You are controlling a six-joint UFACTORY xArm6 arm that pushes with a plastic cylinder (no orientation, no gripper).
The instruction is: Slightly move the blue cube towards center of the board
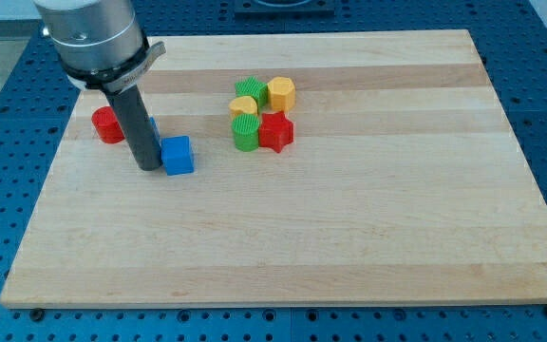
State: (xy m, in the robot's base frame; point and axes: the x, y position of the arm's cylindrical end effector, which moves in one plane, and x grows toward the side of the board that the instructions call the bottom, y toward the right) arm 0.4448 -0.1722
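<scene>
The blue cube (178, 155) sits on the wooden board (349, 237) in its upper left part. My tip (148, 166) rests on the board just to the view's left of the blue cube, touching or nearly touching its left side. The rod rises up and left to the grey arm body (91, 33) at the view's top left. A second blue block (153, 124) is mostly hidden behind the rod, only a sliver showing.
A red cylinder (108, 124) lies left of the rod near the board's left edge. A cluster right of the cube holds a green block (251, 91), a yellow hexagon block (281, 92), a yellow block (244, 107), a green cylinder (245, 134) and a red star (275, 131).
</scene>
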